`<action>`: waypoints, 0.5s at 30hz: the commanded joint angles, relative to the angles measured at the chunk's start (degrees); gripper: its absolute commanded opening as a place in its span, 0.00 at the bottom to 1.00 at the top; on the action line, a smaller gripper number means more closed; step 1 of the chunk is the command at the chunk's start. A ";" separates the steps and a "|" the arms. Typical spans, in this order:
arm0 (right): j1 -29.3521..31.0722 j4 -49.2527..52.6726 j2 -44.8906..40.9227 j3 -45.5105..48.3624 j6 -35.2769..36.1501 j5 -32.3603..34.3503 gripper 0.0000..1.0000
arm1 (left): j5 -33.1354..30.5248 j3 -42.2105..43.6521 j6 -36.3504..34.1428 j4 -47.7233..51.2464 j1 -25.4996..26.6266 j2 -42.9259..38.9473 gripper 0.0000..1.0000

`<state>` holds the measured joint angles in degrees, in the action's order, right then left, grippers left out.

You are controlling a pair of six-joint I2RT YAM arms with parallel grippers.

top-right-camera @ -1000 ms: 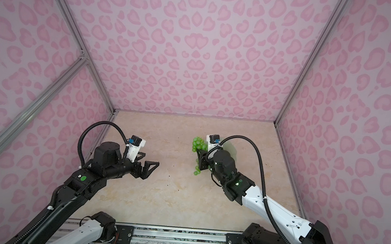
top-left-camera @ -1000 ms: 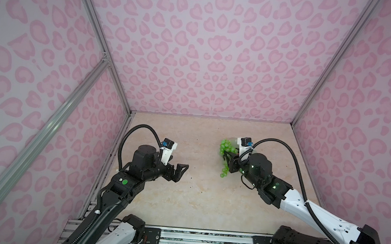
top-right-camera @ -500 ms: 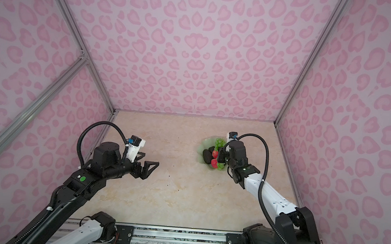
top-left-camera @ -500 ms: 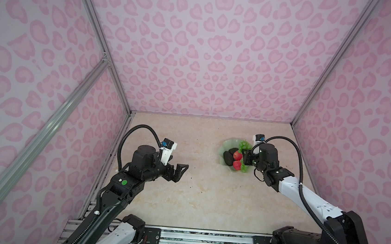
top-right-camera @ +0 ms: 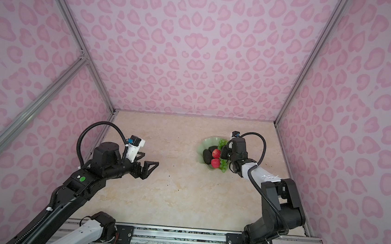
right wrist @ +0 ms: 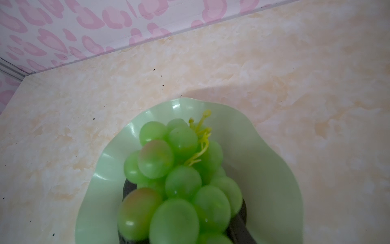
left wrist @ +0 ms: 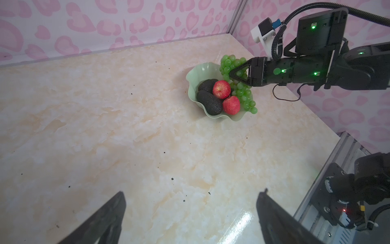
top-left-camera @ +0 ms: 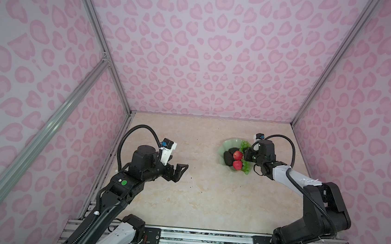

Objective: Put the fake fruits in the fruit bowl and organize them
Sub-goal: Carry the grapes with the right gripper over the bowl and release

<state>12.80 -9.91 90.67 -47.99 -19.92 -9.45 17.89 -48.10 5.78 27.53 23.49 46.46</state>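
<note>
Swinging across from mid-table, the right gripper (left wrist: 236,77) now sits low at the fruit bowl (left wrist: 196,74). Its jaws are opening on the grapes (left wrist: 242,95), which lie beside two apples (left wrist: 221,89) and the avocados (left wrist: 209,102). Every fruit in sight is in the bowl, so release looks under way. Some grapes overhang the rim on the arm's side. The left gripper (top-left-camera: 180,172) hovers wide open and empty, with bare table (top-left-camera: 208,189) between it and the bowl.
</note>
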 commanded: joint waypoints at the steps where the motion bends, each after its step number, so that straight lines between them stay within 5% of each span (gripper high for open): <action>1: -1.01 -2.04 1.59 -0.93 0.02 -0.95 0.36 | -0.50 0.20 -0.78 -0.47 -0.11 0.14 0.98; 7: -1.81 -1.51 4.77 -3.53 1.18 -2.65 0.43 | -0.30 -0.24 -0.86 -0.30 -0.11 0.89 0.98; 15: -1.83 -1.78 2.58 -3.73 2.47 -3.91 0.78 | -0.49 -0.15 -0.96 -0.33 -0.11 0.61 0.98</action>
<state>10.87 -9.96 94.11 -51.86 -18.37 -12.64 17.54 -48.10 5.56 27.53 23.49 47.09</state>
